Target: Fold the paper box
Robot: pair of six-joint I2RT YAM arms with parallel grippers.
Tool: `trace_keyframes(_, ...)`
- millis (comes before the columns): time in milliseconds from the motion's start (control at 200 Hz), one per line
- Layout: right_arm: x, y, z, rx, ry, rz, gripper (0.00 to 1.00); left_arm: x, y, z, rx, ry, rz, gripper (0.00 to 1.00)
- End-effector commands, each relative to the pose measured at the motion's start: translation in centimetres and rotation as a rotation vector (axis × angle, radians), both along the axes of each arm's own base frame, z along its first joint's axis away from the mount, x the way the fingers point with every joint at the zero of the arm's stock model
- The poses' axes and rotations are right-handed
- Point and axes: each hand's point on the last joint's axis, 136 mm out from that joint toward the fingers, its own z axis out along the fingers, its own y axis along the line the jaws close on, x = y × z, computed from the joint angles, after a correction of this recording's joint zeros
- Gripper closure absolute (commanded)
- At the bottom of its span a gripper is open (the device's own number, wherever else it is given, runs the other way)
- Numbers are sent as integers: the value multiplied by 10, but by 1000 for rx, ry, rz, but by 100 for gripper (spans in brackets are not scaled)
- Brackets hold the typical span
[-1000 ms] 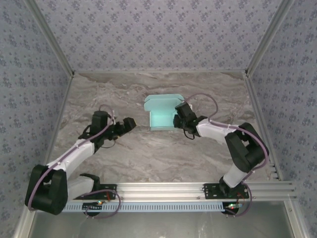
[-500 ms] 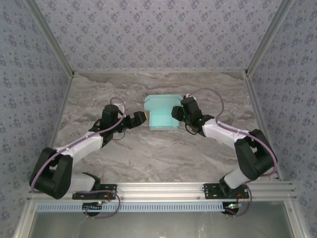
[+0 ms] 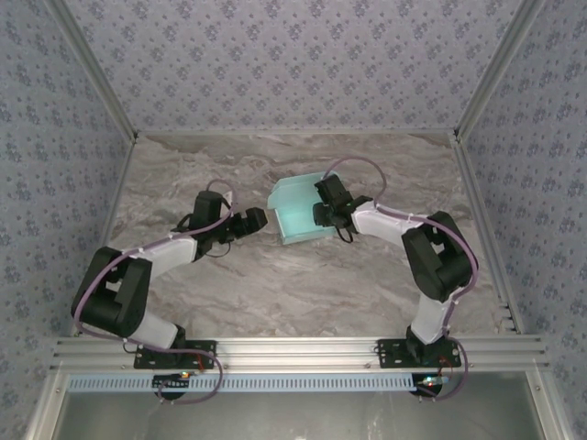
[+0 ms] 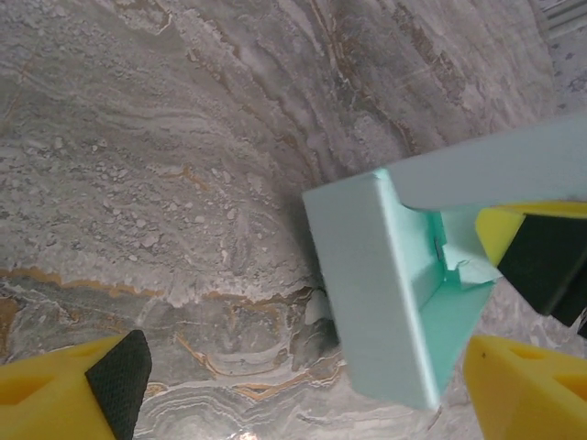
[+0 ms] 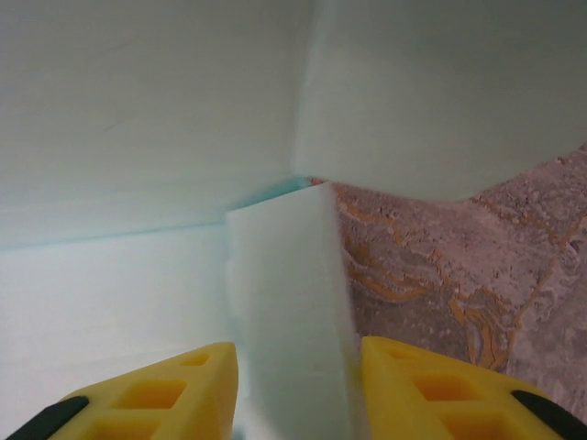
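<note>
One pale blue paper box [image 3: 293, 211] sits open-topped on the table [image 3: 183, 174], toward the far middle. There are two tools. The left tool [image 3: 259, 220] is just beside the box's left wall, fingers wide apart. The right tool [image 5: 293, 353] straddles its right wall; I cannot tell whether it is clamped.
</note>
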Motion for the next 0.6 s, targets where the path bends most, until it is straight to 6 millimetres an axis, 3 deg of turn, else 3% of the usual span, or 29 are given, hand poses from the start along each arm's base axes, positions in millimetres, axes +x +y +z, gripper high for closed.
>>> trace_keyframes(0,-3,-7,-15,-69,43,-8,60,2,-6,1,15,-11,-35,11)
trace_keyframes(120,-4,-8,-16,-101,41,5,60,2,-5,-4,34,-2,-38,11)
trace_keyframes(335,-6,-8,7,-72,-2,52,60,4,-2,-12,62,14,-31,12)
trace_keyframes(595,-4,1,-23,-118,24,143,64,3,-3,-20,61,35,-37,12)
